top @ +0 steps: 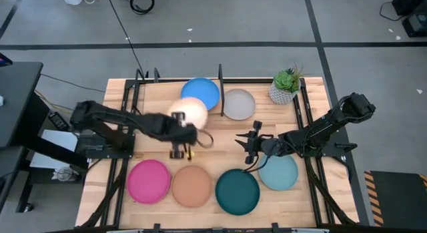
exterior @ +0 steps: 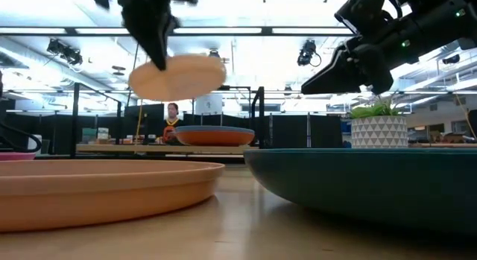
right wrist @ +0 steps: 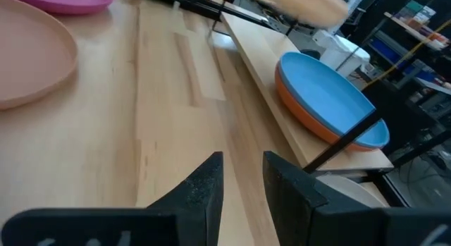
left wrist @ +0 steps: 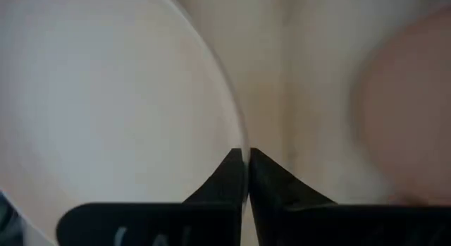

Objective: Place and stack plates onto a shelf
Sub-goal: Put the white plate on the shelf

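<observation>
My left gripper (top: 179,124) is shut on the cream-white plate (top: 190,111) and holds it in the air over the far middle of the table, beside the shelf (right wrist: 262,43). On the shelf board the blue plate (top: 201,92) rests on the rust-orange plate (right wrist: 296,98); the grey plate (top: 238,104) lies to their right. The pink plate (top: 149,181), peach plate (top: 191,186), dark teal plate (top: 237,191) and light blue plate (top: 279,172) lie flat along the near side. My right gripper (top: 248,144) hovers open above the table, just left of the light blue plate. My left gripper pinches the cream-white plate's rim (left wrist: 242,144) between its two fingers, at their free ends. In the low view the fingers (exterior: 158,57) come from above onto the rim's left side. The plate (exterior: 177,76) is lifted clear of the table and shelf, and clearly tilted.
A potted plant (top: 285,86) stands at the far right corner of the table. Black rack rods (top: 220,76) rise around the shelf. Bare tabletop (right wrist: 176,133) lies between the shelf and the near row of plates. A person (exterior: 172,118) sits far behind the table.
</observation>
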`<state>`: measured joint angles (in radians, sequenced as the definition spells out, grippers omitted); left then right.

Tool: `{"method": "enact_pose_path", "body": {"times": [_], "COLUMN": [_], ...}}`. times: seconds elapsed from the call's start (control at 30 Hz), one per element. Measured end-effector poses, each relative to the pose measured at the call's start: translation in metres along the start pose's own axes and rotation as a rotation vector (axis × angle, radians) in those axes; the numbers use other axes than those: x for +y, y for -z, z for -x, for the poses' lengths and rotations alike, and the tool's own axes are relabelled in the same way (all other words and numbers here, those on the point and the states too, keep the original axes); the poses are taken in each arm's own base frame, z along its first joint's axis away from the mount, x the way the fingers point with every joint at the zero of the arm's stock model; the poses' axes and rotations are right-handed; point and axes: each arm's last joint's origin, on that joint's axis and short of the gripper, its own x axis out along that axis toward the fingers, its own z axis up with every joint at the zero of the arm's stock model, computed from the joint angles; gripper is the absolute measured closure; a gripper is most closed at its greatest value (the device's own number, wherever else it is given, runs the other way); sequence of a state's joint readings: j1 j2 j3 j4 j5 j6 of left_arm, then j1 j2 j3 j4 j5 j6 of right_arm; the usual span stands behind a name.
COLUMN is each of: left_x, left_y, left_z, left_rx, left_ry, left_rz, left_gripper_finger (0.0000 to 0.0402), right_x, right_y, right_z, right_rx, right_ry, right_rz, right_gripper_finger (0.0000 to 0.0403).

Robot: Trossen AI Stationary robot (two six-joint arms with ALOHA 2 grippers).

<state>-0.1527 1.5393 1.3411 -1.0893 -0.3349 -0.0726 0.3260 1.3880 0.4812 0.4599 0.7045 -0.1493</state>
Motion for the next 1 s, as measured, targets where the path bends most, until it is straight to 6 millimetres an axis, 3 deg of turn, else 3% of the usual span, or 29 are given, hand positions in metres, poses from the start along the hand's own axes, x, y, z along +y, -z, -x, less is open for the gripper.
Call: {"method": "enact_pose_path", "body": {"times": [0.23,0.47,0.7,1.0], "left_x": [0.049,0.099,0.129,0.132], "left_y": [0.06,0.097,0.109,0.103], "left_z": [-0.022,-0.048,-0.067,-0.101], "left_rx": [0.06,0.18,0.236,0.293], "left_ry": [-0.076,-0.1,-0.065,0.023], "left_rz": [0.149,0.27,0.332,0.299], "left_gripper_finger": [0.0387,0.0387,0.0387,0.0387], "right_x": [0.0,0.0,0.0,0.0], "right_y": [-0.001,-0.003,-0.003,0.0], "right_z": [0.0,0.0,0.0,0.001], "right_rx": [-0.01,-0.028,-0.028,-0.025], "right_ry": [-0.01,-0.014,-0.014,-0.014], "right_rz": [0.001,0.009,0.022,0.035], "right_gripper_finger": [0.0296,0.0296,0.0296,0.0296]}}
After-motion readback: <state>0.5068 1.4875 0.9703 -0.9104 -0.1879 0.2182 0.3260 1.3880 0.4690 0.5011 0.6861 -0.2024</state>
